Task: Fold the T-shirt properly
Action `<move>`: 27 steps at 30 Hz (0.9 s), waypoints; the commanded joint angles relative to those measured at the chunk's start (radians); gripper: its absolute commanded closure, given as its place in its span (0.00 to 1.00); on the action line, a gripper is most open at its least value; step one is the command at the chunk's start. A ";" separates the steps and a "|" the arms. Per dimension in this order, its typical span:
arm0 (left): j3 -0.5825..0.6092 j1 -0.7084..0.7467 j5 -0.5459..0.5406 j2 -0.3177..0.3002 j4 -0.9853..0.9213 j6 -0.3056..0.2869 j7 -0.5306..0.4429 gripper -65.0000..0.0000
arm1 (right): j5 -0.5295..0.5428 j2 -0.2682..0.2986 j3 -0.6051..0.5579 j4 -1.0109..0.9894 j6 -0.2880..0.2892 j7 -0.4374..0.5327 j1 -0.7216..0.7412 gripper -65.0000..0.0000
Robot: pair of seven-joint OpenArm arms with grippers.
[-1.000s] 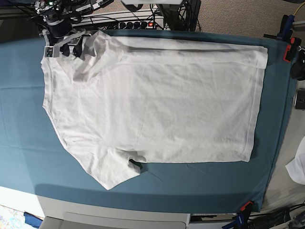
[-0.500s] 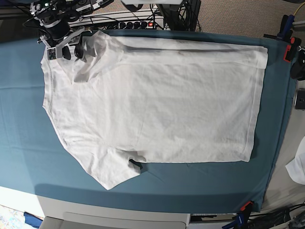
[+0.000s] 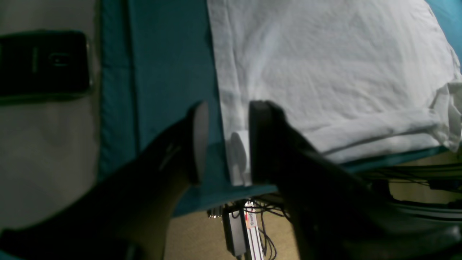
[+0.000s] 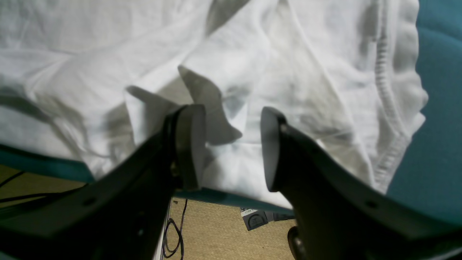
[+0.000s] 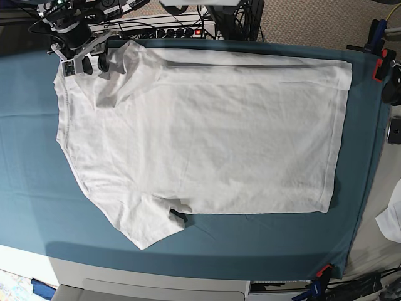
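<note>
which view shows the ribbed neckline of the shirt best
The right wrist view: the ribbed neckline is close and sharp along the T-shirt edge. The base view shows it small at the shirt's left edge. The left wrist view shows only the hem end.

Right gripper (image 5: 94, 64) at about 10 o'clock in the base view, near the far table edge. Its arm enters from 11 o'clock, wrist angled down. Jaws stand apart, nothing clamped between them in the wrist view (image 4: 231, 148); both fingers (image 4: 189, 144) dark, flat-padded, pointing toward 12 o'clock.

Left gripper (image 3: 225, 142) seen in its own wrist view; partly in the base view, at the right edge. Jaws parted, gap clear, one pad (image 3: 200, 139) pale-faced at 9 o'clock of the gap, the other dark at 3 o'clock. Nothing gripped. Fingers reach up-frame from 6 o'clock.
</note>
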 commanded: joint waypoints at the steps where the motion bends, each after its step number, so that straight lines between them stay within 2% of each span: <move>1: -0.010 0.000 -0.018 -0.023 0.013 -0.005 -0.026 0.68 | 0.010 0.010 0.005 0.019 -0.002 0.020 -0.006 0.61; 3: -0.010 0.000 -0.018 -0.022 0.013 -0.005 -0.026 0.68 | 0.008 0.010 0.005 0.019 -0.002 0.025 -0.005 0.61; 7: -0.010 0.000 -0.018 -0.023 0.013 -0.005 -0.031 0.68 | -0.067 0.010 0.005 0.011 -0.002 0.062 -0.005 0.61; 25: -0.010 -0.002 -0.019 -0.023 0.013 -0.005 -0.033 0.68 | -0.052 0.012 0.002 -0.071 -0.002 0.093 0.039 0.61; 26: -0.010 -0.002 -0.019 -0.023 0.013 -0.005 -0.033 0.68 | -0.045 0.012 0.002 -0.074 -0.002 0.093 0.039 0.62; 27: -0.010 -0.002 -0.019 -0.023 0.013 -0.005 -0.033 0.68 | -0.034 0.012 0.002 -0.074 -0.002 0.090 0.039 0.69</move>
